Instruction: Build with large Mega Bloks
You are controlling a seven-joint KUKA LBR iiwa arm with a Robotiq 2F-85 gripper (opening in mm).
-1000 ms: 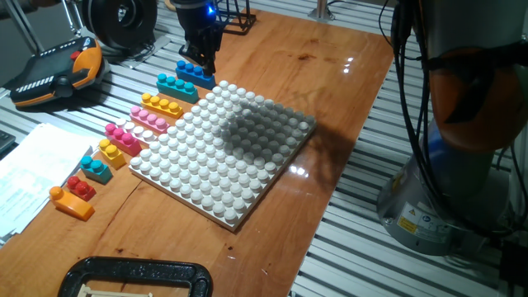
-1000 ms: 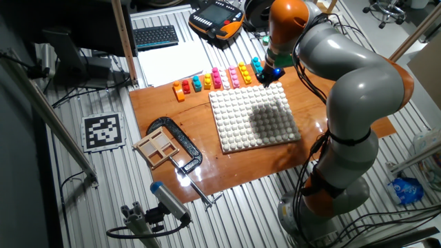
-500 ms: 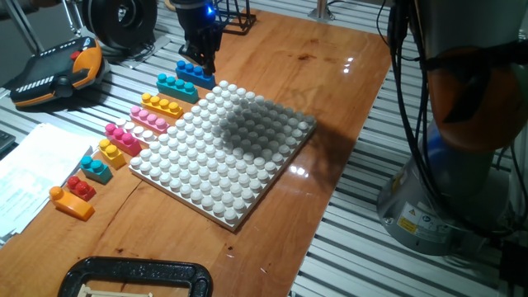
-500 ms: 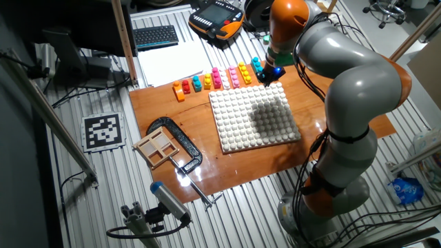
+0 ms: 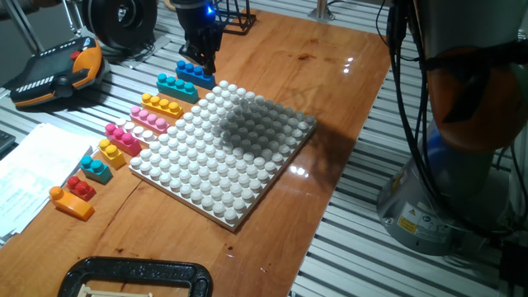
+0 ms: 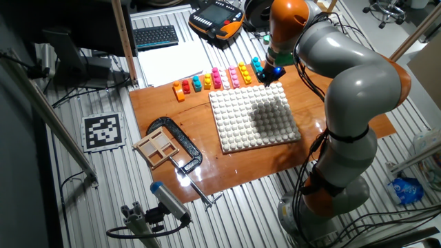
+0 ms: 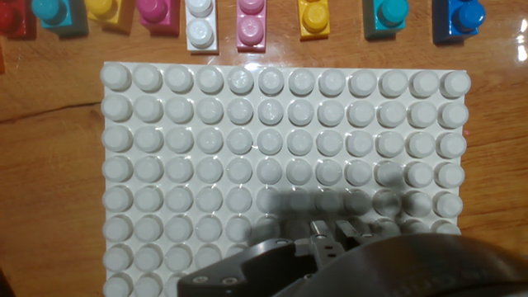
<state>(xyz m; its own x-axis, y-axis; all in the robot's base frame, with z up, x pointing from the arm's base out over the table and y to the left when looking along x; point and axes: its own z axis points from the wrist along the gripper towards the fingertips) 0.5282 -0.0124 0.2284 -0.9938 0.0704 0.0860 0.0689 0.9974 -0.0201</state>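
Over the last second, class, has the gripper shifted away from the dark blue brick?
No. In one fixed view the gripper hangs at the same spot over the dark blue brick, beside the white baseplate corner, as in the earlier pictures.

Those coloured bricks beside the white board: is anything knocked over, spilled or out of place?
Nothing stands out. The bricks stand upright in a tidy row along one edge of the white baseplate, whose studs are bare. The gripper hangs over the dark blue brick.

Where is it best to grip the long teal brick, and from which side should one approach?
Grip the long teal brick by its two long flat sides, coming straight down. It lies studs up, and gaps part it from the dark blue brick and the yellow brick, so there is probably room.
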